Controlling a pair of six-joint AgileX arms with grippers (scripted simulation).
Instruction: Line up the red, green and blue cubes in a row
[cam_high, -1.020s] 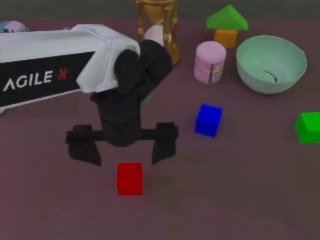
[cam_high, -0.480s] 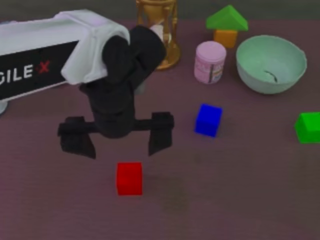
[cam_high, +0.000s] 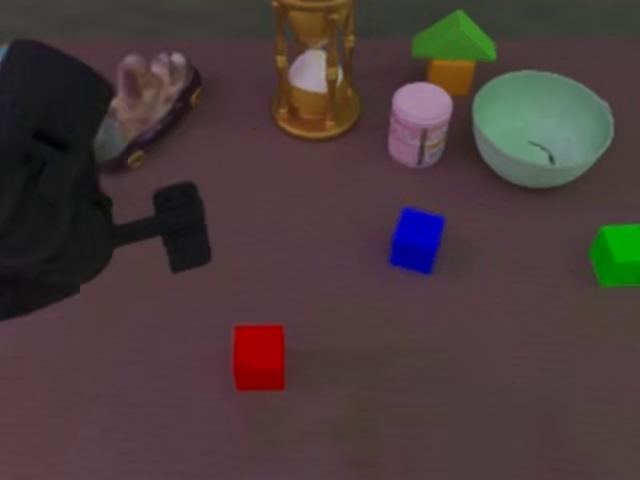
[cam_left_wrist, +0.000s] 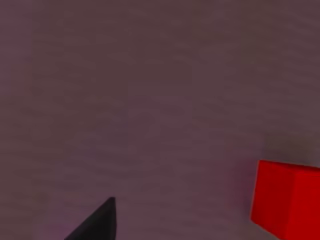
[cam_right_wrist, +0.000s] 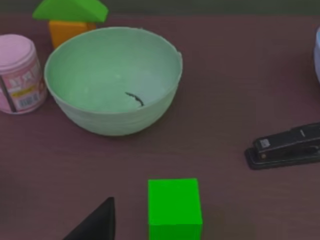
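Note:
The red cube (cam_high: 259, 356) lies alone on the table at front centre, and its corner (cam_left_wrist: 287, 200) shows in the left wrist view. Farther back to its right is the blue cube (cam_high: 417, 239). The green cube (cam_high: 617, 254) sits at the right edge. My left gripper (cam_high: 70, 245) hangs open at the far left, well away from the red cube, with one finger (cam_high: 182, 228) showing. My right gripper (cam_right_wrist: 150, 236) is outside the top view; it is open, one fingertip (cam_right_wrist: 97, 225) beside the green cube (cam_right_wrist: 174, 207).
Along the back stand a gold hourglass (cam_high: 315, 70), a pink jar (cam_high: 420, 123), a pale green bowl (cam_high: 541, 125) and a green wedge (cam_high: 454, 37) on an orange block (cam_high: 451, 75). A toy (cam_high: 150, 100) lies back left. A black stapler (cam_right_wrist: 285, 146) lies beyond the green cube.
My left arm has pulled back to the left from above the red cube, uncovering the toy at the back left. No cube has moved.

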